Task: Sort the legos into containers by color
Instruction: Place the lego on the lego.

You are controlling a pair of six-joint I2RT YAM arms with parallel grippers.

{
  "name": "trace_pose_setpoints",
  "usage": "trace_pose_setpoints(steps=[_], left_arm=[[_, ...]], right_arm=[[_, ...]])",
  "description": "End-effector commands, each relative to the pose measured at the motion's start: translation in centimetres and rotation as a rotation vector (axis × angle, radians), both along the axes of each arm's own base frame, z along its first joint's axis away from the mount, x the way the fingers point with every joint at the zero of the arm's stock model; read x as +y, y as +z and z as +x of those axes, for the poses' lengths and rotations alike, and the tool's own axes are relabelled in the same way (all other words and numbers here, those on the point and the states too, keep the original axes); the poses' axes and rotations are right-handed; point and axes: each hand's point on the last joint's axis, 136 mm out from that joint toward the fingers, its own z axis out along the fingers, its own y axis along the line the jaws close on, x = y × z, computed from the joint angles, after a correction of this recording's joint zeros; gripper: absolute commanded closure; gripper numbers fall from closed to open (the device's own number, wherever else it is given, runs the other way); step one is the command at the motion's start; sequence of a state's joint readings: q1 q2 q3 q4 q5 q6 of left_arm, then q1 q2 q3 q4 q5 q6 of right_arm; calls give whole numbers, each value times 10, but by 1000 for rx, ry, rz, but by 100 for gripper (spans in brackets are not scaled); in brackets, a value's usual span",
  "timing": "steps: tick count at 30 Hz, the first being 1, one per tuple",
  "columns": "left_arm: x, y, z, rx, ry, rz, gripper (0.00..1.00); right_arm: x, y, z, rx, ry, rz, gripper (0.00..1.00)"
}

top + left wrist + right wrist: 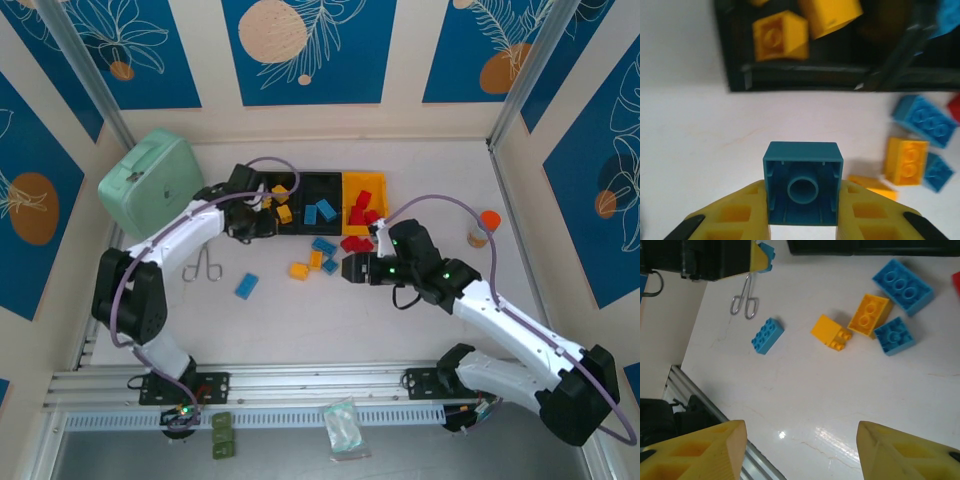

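Observation:
My left gripper (803, 212) is shut on a teal-blue lego (803, 182), hollow underside facing the camera, just in front of the left black container (790, 80) holding yellow legos (780, 35). From above, the left gripper (262, 226) is at that bin's near edge. The middle black container (318, 182) holds blue legos and the yellow container (365, 180) red ones. My right gripper (802, 450) hangs open above bare table, nothing between its fingers; from above, the right gripper (345, 268) is right of the loose legos. Loose blue legos (767, 335) (902, 286) and yellow legos (831, 332) lie ahead of it.
Metal forceps (203, 268) lie left of a lone blue lego (246, 286). A mint-green case (152, 182) stands at the back left. An orange-capped bottle (484, 228) stands at the right. A loose red lego (355, 243) sits before the yellow bin.

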State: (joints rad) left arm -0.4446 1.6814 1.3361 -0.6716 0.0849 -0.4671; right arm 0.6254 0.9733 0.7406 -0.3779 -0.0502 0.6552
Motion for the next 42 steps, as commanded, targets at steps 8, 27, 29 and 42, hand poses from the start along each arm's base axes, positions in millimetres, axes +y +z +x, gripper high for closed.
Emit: trace_pose_setpoints(steps=[8, 27, 29, 42], left_arm=[[-75, 8, 43, -7, -68, -6, 74], [-145, -23, 123, 5, -61, -51, 71], [-147, -28, 127, 8, -51, -59, 70], [-158, -3, 125, -21, -65, -133, 48]], right_arm=[[-32, -9, -9, 40, -99, -10, 39], [-56, -23, -10, 89, -172, 6, 39], [-56, -23, -9, 91, -173, 9, 39], [-55, -25, -7, 108, -181, 37, 39]])
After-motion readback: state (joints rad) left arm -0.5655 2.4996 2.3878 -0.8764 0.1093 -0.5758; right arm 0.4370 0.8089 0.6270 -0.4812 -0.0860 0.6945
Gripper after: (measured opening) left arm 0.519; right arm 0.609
